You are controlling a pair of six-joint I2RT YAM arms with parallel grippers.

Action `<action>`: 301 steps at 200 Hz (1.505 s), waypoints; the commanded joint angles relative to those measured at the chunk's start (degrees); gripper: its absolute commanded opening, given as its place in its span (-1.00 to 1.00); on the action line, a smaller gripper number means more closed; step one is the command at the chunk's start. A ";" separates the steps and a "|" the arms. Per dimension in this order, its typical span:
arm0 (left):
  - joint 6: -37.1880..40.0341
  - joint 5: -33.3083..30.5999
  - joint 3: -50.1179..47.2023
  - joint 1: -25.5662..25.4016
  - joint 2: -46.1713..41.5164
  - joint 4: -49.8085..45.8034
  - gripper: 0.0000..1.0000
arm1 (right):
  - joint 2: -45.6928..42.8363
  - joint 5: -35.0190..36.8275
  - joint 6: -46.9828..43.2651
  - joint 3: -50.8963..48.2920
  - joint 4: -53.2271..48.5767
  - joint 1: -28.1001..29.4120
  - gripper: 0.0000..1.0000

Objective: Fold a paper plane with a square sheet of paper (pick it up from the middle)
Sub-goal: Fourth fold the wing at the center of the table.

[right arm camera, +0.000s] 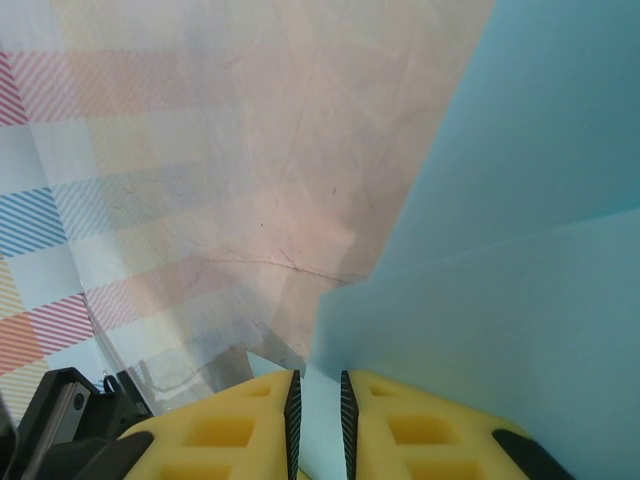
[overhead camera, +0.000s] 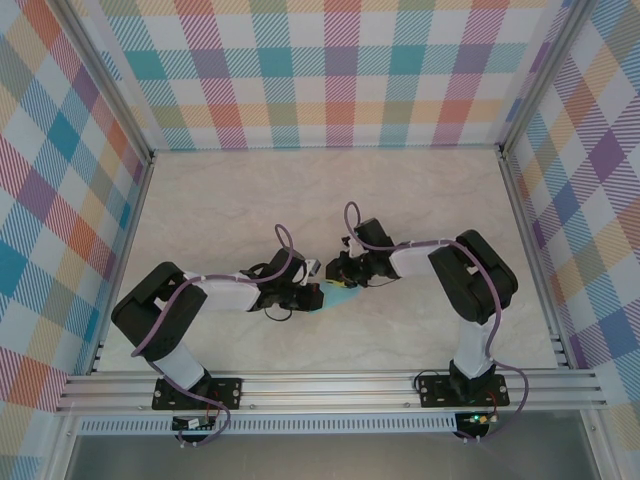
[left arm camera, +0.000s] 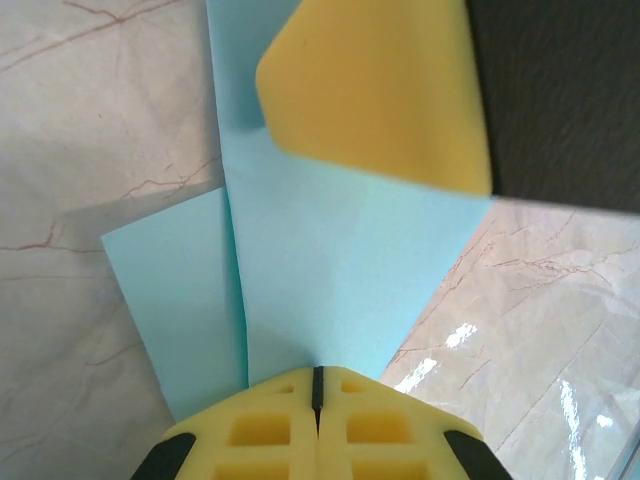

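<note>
Your left gripper (left arm camera: 318,378) is closed. In its wrist view, at the bottom of the frame, the two yellow fingers press together with no gap. The near edge of the light-blue sheet of paper (left arm camera: 330,270) runs in at their tips, so it is pinching the paper. The sheet spreads up the middle of that frame, and a straight crease runs down just left of centre. A second panel shows to the left of the crease. At the top centre, a yellow finger (left arm camera: 380,90) of the other arm lies against the paper, with its black body to the right.

Your right gripper (right arm camera: 317,380) sits at the bottom of its own wrist view. Its fingers stand a narrow slit apart, with light-blue paper in the slit, but it is not gripping the sheet. From there the paper rises across the right half of the frame in two overlapping layers.

From the top camera, both grippers meet just below the centre of the frame. The paper is a small turquoise patch between them, over the marble-patterned table (overhead camera: 420,200), well apart from the checked walls (overhead camera: 340,70).
</note>
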 commanded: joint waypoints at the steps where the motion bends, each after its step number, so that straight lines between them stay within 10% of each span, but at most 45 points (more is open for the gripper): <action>1: 0.29 -3.54 -3.10 -0.43 2.39 -7.48 -0.95 | 2.15 3.63 -2.73 0.08 -1.06 -2.50 -0.58; 210: 0.31 -4.42 -2.06 -0.45 1.98 -8.53 -0.94 | -3.47 7.65 -5.15 6.73 -13.44 -16.17 -0.49; 301: 0.10 -3.55 -1.36 -0.45 1.17 -8.12 -0.93 | -11.60 5.67 1.77 -2.11 -6.72 -3.50 -0.46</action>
